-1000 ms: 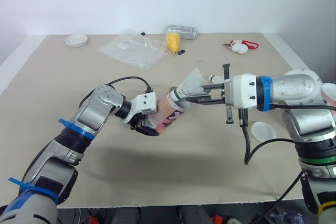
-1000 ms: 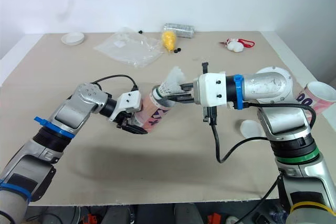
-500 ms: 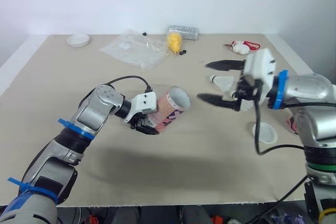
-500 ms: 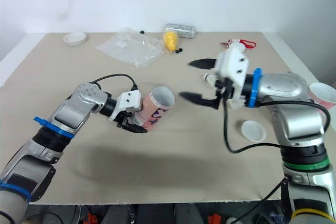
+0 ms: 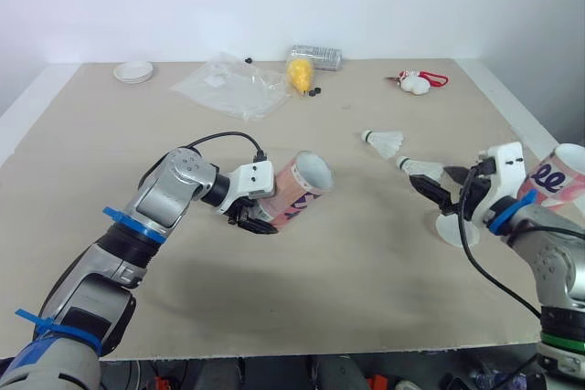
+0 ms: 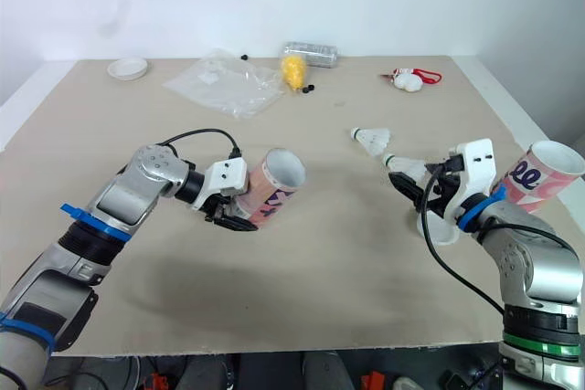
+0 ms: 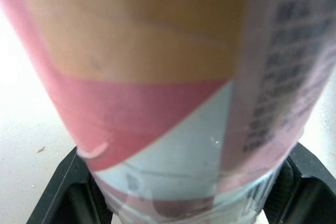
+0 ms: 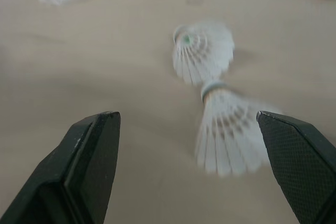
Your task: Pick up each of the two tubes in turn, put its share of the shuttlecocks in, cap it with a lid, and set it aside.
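A cylindrical pink tube (image 5: 294,191) was pinched by the left hand (image 5: 249,216); the right hand (image 5: 441,184) was spread, feathered shuttlecocks (image 5: 384,142) at eleven o'clock.

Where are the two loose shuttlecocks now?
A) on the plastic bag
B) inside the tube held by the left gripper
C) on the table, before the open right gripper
C: both shuttlecocks lie on the table just ahead of the right gripper, whose fingers stand apart and empty.

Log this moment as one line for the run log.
left pincer: shut on tilted tube, uncapped | right pincer: open, facing shuttlecocks on table | lid: on table
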Motion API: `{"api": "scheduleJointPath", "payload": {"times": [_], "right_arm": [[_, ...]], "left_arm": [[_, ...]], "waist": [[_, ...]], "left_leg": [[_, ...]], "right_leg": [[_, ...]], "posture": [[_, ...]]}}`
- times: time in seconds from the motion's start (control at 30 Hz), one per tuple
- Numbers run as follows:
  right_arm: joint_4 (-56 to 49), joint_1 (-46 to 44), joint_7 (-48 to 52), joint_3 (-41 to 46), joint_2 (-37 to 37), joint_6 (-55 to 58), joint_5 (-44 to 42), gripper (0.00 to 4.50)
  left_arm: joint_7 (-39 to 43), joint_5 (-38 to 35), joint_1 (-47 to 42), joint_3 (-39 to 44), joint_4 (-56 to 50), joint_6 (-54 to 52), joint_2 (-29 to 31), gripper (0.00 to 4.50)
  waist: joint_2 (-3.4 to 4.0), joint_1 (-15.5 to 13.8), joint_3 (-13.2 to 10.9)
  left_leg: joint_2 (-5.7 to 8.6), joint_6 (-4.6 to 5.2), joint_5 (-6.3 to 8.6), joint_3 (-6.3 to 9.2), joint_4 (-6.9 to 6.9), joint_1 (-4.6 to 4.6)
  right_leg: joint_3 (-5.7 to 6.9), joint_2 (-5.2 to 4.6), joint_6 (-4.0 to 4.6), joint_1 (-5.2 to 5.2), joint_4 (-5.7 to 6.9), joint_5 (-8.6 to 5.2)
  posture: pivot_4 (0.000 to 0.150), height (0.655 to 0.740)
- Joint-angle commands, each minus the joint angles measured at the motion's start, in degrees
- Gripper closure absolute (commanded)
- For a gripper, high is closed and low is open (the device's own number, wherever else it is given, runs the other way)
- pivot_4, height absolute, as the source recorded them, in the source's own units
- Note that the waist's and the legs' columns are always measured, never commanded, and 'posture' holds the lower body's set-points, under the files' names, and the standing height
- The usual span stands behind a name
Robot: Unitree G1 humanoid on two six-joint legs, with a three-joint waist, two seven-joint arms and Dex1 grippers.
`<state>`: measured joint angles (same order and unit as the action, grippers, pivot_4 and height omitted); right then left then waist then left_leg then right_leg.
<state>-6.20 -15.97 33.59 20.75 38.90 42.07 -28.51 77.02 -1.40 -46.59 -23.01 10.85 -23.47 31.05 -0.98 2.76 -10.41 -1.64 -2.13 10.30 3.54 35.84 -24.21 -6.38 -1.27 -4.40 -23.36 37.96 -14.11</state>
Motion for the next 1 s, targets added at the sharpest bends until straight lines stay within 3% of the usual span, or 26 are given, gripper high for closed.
{"api": "scheduleJointPath", "payload": {"times": [0.03,0.57,0.6,0.7,0.9,1.0], "right_arm": [[0.1,0.2,0.2,0.6,-0.6,-1.2,-0.5,0.06],[23.5,-12.4,1.7,-5.2,-4.9,-12.6,5.4,0.06],[24.4,-12.9,1.8,-5.6,-4.8,-13.3,5.9,0.56],[26.5,-14.1,1.4,-5.9,-4.7,-15.5,7.1,1.48],[25.9,-13.7,1.7,-5.6,-4.3,-16.4,7.1,4.42],[22.6,-12.3,2.1,-5.6,-3.3,-16.2,7.1,4.42]], "left_arm": [[0.2,-0.2,-0.4,-0.2,-0.8,0.3,0.0,1.6],[-0.3,0.2,-0.5,0.2,-0.8,0.3,0.0,1.6],[-0.3,0.1,-0.4,0.2,-0.9,0.3,0.0,1.6],[-0.5,0.1,-0.1,0.3,-1.2,-0.1,0.2,1.6],[-0.5,0.2,0.1,0.3,-1.0,0.0,0.4,1.6],[-0.7,0.3,-0.1,0.2,-0.5,0.2,0.1,1.6]], "waist": [[0.0,0.0,0.0],[0.0,0.1,0.0],[0.0,0.1,0.0],[0.01,0.1,0.0],[0.01,0.1,0.0],[0.01,0.1,0.0]], "left_leg": [[0.0,0.0,0.0,0.0,0.0,0.0],[0.0,0.0,0.0,-0.01,0.0,0.01],[0.0,0.0,0.0,-0.01,-0.01,0.01],[0.0,0.0,0.0,-0.01,-0.01,0.01],[0.0,0.0,0.0,-0.01,-0.01,0.01],[0.0,0.0,0.0,-0.01,0.0,0.01]], "right_leg": [[0.0,0.0,0.0,0.0,0.0,0.0],[-0.01,0.01,-0.01,0.0,0.01,0.0],[-0.01,0.01,-0.01,0.0,0.01,0.0],[-0.01,0.01,-0.01,0.0,0.01,0.0],[-0.01,0.01,-0.01,0.0,0.01,0.0],[-0.01,0.01,0.0,0.0,0.01,0.0]], "posture": [[0.15,0.74],[0.15,0.74],[0.15,0.74],[0.15,0.74],[0.15,0.74],[0.15,0.74]]}}
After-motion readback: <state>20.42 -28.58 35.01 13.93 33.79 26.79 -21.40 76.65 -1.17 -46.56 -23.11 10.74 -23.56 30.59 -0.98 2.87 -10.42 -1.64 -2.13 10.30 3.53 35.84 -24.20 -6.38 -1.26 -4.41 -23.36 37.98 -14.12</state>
